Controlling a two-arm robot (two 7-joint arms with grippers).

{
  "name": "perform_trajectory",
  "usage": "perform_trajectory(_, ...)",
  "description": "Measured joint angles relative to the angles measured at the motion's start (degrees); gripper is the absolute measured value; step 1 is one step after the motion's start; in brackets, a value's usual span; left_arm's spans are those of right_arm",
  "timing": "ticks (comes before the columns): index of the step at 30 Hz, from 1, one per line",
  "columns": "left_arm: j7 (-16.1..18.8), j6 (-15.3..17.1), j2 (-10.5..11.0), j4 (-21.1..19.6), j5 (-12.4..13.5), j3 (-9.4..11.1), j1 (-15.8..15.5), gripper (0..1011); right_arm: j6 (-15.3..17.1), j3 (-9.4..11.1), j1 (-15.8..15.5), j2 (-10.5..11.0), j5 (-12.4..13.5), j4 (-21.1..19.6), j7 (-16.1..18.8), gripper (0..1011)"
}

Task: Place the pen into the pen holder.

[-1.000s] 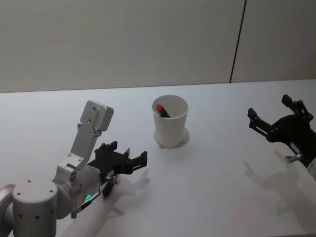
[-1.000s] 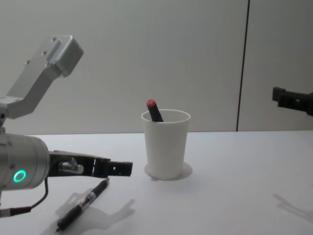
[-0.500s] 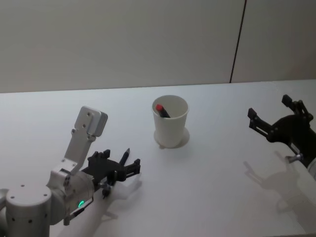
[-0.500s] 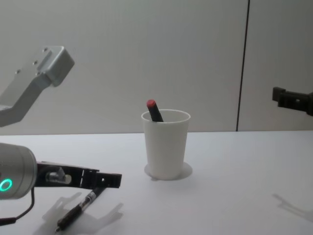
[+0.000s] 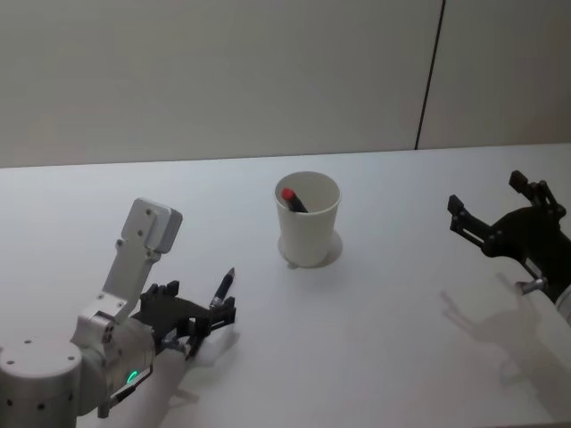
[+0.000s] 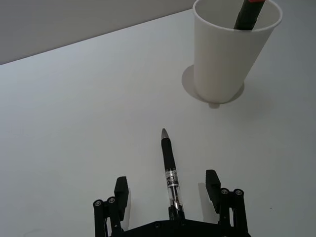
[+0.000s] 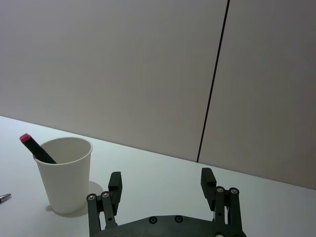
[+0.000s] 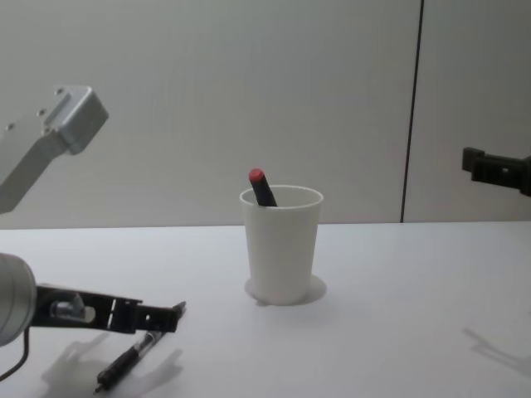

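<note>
Two pens: a black pen (image 6: 169, 168) lay flat on the table (image 5: 401, 303), toward its front-left corner; a red-capped pen (image 8: 260, 186) leaned inside the pen holder (image 8: 282, 249).
Pen holder: a white paper cup, upright near the middle of the table, well apart from the black pen.
Pen direction: its tip pointed roughly toward the cup, and its rear end ran under the gripper body in the left wrist view.
Left gripper (image 5: 198, 308): low over the table with its fingers spread wide, one on each side of the black pen, neither touching it and nothing held.
Right gripper (image 7: 161, 177): parked toward the right edge of the table, raised, fingers wide apart and empty.
Step in hand: judged to be the approach to the grasp, with the pen not yet taken.
How the pen will handle: probably light and stiff, with a slim round barrel that could roll or skid on the smooth table if one finger met it first.
Where to hold: across the barrel around mid-length, at or just behind the dark grip section, which likely offers more friction than the clear part.
Risk at the cup: the paper cup looked light and easy to tip, and the leaning red-capped pen took up part of its mouth, so the black pen would need to go in near upright through the free side.
</note>
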Motion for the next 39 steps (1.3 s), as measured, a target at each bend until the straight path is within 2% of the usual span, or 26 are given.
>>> perform_trajectory(6,1.1,1.9,0.5,-1.1,-0.5,-0.2,1.0,1000,0.0,0.0,0.0,0.0,0.0,0.0,0.0,1002)
perform_trajectory(20,1.2,3.6,1.1,-2.4,-0.8,-0.3,2.6,1000,0.0,0.0,0.0,0.0,0.0,0.0,0.0,1002)
perform_trajectory(27,0.6,3.7,1.2,-2.6,-0.8,-0.4,3.1,863,0.0,0.0,0.0,0.0,0.0,0.0,0.0,1002)
perform_trajectory(38,-0.5,3.6,1.2,-2.6,-0.6,-0.4,3.5,512,0.0,0.0,0.0,0.0,0.0,0.0,0.0,1002)
perform_trajectory(39,-0.6,3.6,1.2,-2.6,-0.5,-0.4,3.6,452,0.0,0.0,0.0,0.0,0.0,0.0,0.0,1002)
